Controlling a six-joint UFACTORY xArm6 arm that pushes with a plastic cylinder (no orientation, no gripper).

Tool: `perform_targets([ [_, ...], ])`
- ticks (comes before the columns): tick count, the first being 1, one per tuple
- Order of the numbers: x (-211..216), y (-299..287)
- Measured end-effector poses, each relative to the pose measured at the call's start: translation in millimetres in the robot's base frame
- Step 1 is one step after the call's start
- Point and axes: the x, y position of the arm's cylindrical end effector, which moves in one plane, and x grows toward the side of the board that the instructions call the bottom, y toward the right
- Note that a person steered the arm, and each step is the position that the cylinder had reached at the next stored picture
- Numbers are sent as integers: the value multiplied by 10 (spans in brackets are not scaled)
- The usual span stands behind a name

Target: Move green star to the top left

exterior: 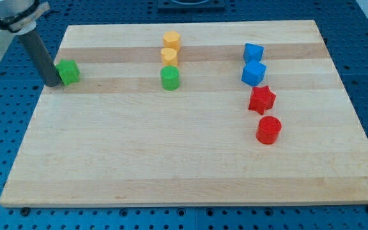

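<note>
The green star [68, 71] lies near the left edge of the wooden board [190, 160], in its upper part. My tip [52, 83] stands right beside the star's left side, at the board's left edge, touching it or nearly so. The dark rod rises from there toward the view's top left corner.
Two yellow blocks [171, 42] [168, 56] and a green cylinder [170, 78] form a column at top centre. A blue triangle, a blue cube, a red star [261, 99] and a red cylinder [268, 130] form a column on the right.
</note>
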Motion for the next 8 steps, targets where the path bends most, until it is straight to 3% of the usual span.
perform_targets([
  [5,47,333],
  [7,-303,445],
  [8,-228,744],
])
